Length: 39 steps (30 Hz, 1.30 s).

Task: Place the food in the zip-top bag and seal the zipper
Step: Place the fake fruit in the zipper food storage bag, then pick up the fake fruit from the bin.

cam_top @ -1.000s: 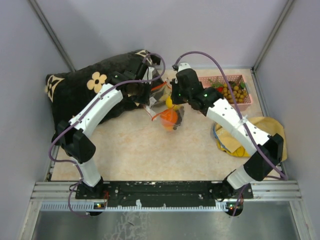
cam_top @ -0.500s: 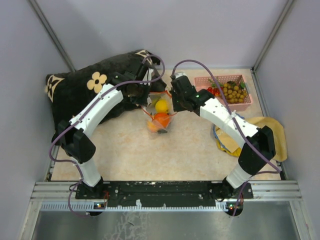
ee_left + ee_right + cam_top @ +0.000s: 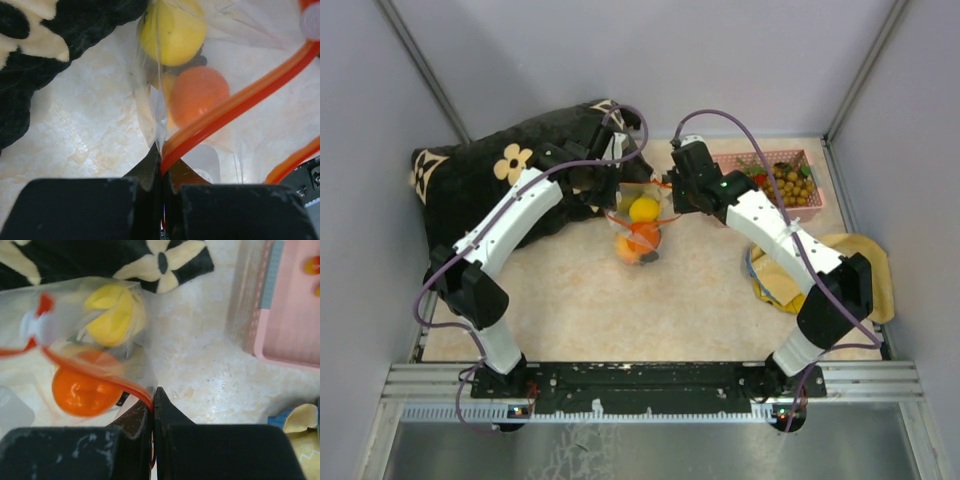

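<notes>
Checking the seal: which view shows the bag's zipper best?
Left wrist: the zipper runs large and sharp from the shut left pincer. Right wrist shows a blurred stretch at the right pincer. Top external gives thin orange lines.

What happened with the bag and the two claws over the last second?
The bag with its yellow fruit and orange fruit shifted left and slightly toward the robot's base. The right claw moved left with it, then eased back. Both claws stayed shut on the orange-red zipper; the left claw and pink basket barely moved.
</notes>
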{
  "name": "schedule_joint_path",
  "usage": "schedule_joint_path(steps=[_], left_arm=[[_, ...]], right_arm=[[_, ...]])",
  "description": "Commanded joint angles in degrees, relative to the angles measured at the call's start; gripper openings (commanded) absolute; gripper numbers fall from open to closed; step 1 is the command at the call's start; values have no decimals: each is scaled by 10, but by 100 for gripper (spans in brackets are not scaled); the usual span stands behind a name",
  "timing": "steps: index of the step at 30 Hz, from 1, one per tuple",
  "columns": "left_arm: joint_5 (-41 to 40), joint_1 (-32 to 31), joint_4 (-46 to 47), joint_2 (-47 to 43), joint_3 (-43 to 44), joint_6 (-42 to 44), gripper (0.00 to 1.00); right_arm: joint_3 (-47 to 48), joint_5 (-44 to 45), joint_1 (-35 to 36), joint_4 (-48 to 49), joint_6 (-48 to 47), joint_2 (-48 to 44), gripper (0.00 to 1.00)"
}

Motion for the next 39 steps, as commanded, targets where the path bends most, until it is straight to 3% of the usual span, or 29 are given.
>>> schedule_joint_path(steps=[1,5,9,14,17,24,39], left_arm=[[11,3,5,2,-8,-3,0],[13,3,8,8,-5,-3,0],[24,3,12,13,3,-3,0],[26,3,17,18,6,-4,0],[31,3,17,22,10,-3,0],[37,2,21,24,15,-1,0],[29,3,31,23,12,-3,0]], right_arm=[[-18,11,-25,17,-7,-6,0],[-17,-16,-26,29,-7,-12,7],[-1,-44,-26,34,-14,-27,25],[39,-102,-33,22,-37,-47,39],[76,-124,-49,-9,-50,-44,41],[101,-86,-129,-38,-78,-39,44],[88,-55,-350,100,-77,60,56]])
